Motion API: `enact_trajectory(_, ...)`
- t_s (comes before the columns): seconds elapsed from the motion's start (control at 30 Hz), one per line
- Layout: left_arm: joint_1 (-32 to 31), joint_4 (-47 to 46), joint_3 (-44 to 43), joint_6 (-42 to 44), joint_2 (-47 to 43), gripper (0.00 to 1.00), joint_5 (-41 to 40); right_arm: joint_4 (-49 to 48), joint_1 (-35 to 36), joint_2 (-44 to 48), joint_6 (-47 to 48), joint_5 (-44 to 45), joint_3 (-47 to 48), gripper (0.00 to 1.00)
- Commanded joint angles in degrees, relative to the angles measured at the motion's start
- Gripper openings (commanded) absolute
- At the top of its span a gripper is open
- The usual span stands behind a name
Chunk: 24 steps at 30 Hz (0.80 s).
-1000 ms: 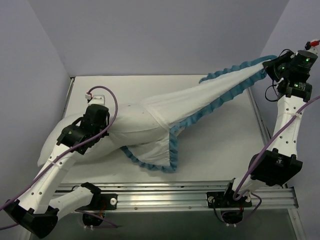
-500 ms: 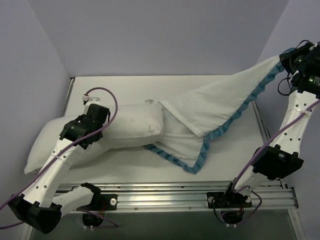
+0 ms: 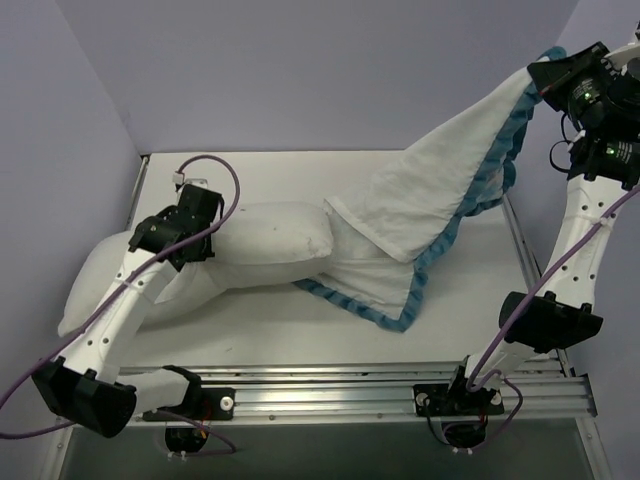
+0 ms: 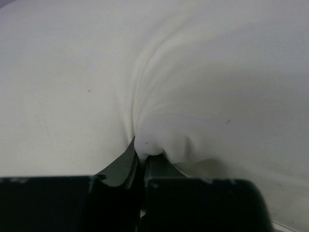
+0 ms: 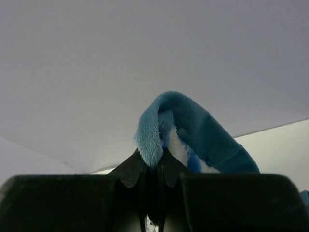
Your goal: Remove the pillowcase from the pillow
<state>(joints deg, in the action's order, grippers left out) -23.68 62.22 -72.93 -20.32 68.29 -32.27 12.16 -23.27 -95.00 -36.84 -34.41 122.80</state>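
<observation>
The plump white pillow (image 3: pixel 265 245) lies across the left and middle of the table. My left gripper (image 3: pixel 200 250) is shut on a pinch of its fabric (image 4: pixel 152 142). The pillowcase (image 3: pixel 440 195) shows its white inside and blue ruffled trim. It hangs from the upper right down to the table, its lower part lying beside the pillow's right end. My right gripper (image 3: pixel 548 78) is raised high at the far right and shut on the blue trim (image 5: pixel 157 130).
Lavender walls close the back and both sides. A metal rail (image 3: pixel 350 385) runs along the table's near edge by the arm bases. Purple cables loop from both arms.
My right gripper rose with the trim, lifting the pillowcase off most of the pillow. The pillow's right end came free. The left gripper kept its hold and shifted slightly.
</observation>
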Motion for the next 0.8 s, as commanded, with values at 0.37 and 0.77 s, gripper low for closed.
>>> enact_trajectory(0.37,3.3,-9.3,-26.2,1.1,10.4,0.02,11.5,-7.7,3.0,-3.4,1.8,-2.0,7.5,0.00)
enact_trajectory(0.77,4.2,-9.7,-27.5,1.7,8.4,0.02,1.1,-5.3,31.9,3.8,16.5,11.4,-28.9,0.00)
